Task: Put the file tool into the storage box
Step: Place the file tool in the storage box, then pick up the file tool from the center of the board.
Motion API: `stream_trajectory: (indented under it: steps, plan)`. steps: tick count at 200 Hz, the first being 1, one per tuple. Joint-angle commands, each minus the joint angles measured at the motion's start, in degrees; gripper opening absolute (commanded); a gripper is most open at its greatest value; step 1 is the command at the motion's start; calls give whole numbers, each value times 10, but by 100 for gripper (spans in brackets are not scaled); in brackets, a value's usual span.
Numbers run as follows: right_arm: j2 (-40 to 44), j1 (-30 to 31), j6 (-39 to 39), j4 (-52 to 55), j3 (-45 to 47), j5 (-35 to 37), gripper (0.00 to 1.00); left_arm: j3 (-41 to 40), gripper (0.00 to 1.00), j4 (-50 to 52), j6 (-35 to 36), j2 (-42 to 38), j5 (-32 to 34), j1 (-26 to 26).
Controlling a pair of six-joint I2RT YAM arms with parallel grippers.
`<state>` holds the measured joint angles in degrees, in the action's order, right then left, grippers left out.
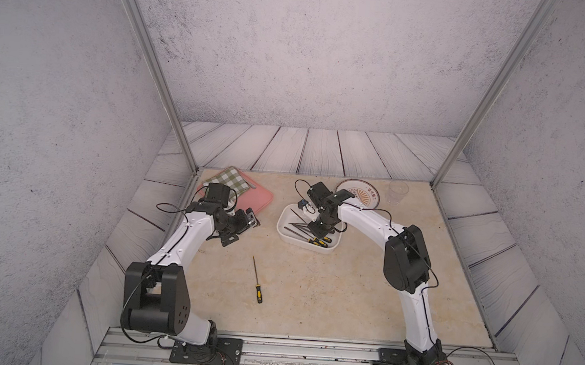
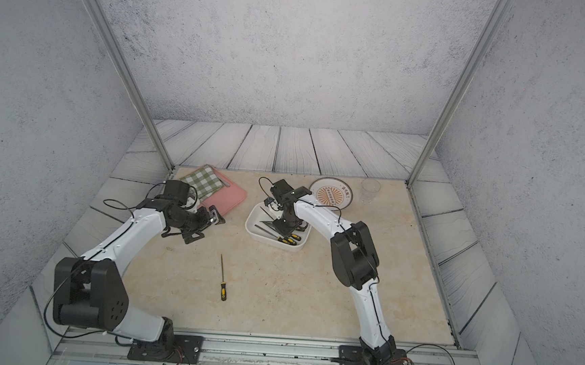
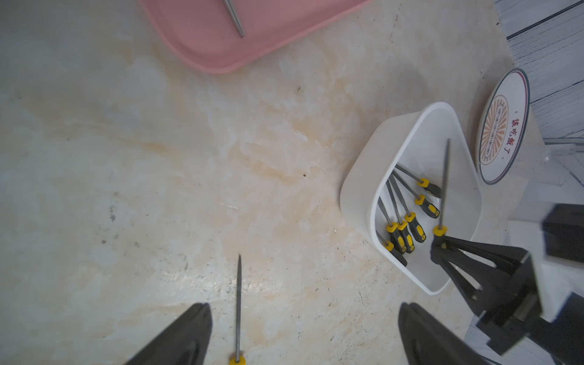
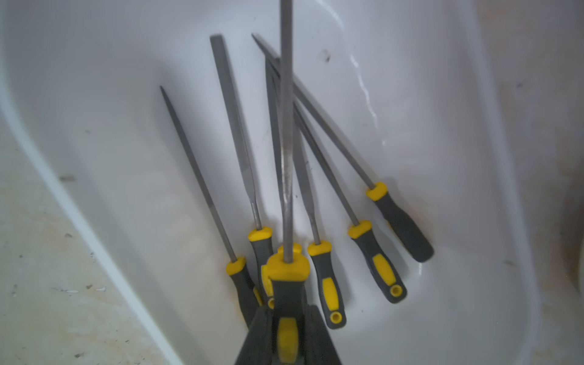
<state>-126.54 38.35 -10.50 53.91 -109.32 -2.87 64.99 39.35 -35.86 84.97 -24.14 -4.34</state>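
Right gripper [image 4: 286, 316] pinching file [image 4: 287, 126] (handle), over storage box [image 4: 474, 221], clear of rim

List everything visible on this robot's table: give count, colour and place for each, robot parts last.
storage box: one, white, far middle of table.
files in box: six, grey blades, black-yellow handles, lying inside.
held file: one, same colours, over the box.
loose file: one, same colours, front left of table.
pink tray: one, far left.
metal rod: one, grey, on tray.
checked cloth: one, green-white, on tray.
plate: one, white-orange, behind box.
cup: one, clear, far right.
left gripper: open, black, above table.
right gripper: shut on held file.
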Motion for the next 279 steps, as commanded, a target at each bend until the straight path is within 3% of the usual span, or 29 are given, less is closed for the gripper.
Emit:
stream_trajectory:
  steps: [1,68,86,114,162,198,225,255,279]
  plan:
    - [-3,2,-37,23,-23,-31,8,21,97,11,-3,16,-5,-14]
    - [6,3,-72,38,29,-69,11,48,97,9,-12,53,7,-27]
    - [14,3,-71,33,44,-69,19,53,97,9,-14,64,1,-28]
    - [9,3,-53,55,22,-81,40,60,97,14,-15,71,-2,-33]
    - [31,3,-5,56,-13,-51,43,61,97,18,-9,64,5,-36]
    - [81,4,121,27,-16,-50,44,45,97,36,10,51,31,-28]
    - [156,16,276,-50,76,-64,44,23,97,40,21,34,47,-1]
    - [233,61,432,-144,195,-69,46,15,97,44,38,23,72,31]
    - [228,124,508,-157,215,-79,46,13,97,43,42,32,75,49]
